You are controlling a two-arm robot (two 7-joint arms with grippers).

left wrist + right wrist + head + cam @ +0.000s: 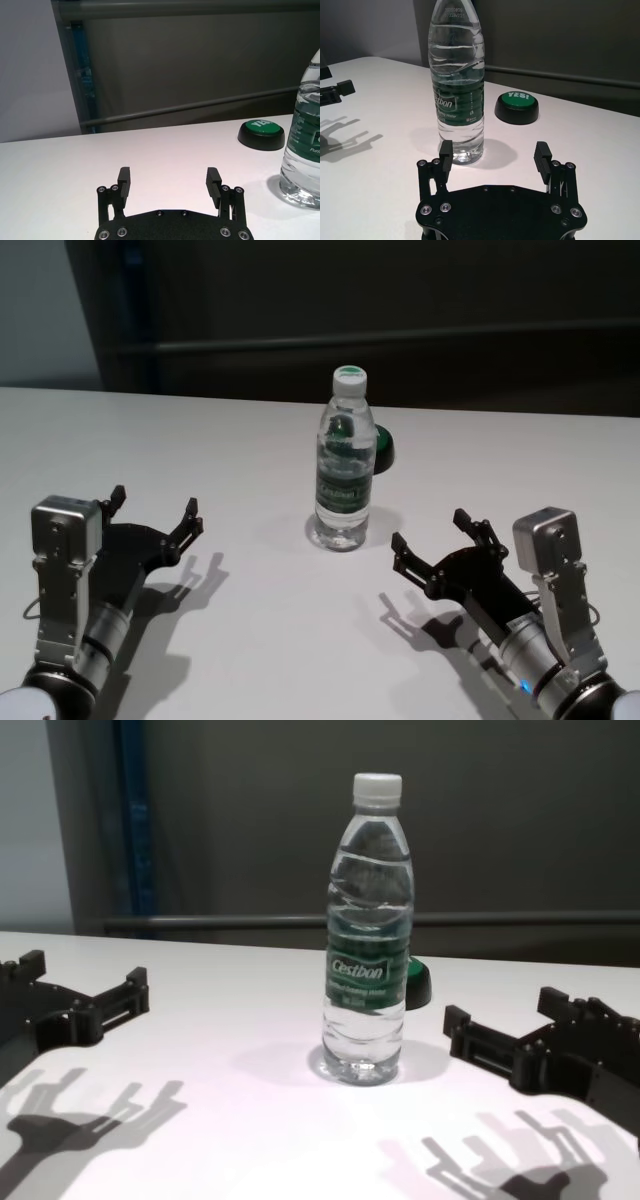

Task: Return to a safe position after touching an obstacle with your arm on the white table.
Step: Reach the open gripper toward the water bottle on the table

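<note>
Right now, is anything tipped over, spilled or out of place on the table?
Nothing stands out. The water bottle stands upright and capped on the white table, no spill around it. The left gripper and right gripper hover open, clear of it.

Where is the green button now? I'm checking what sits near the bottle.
In the head view the green button sits just behind the water bottle, slightly toward the robot's right, on the white table.

Clear plastic bottle (pixel 366 970); matte smooth white table (pixel 220 1120).

All 4 views share the bottle (pixel 345 465).
</note>
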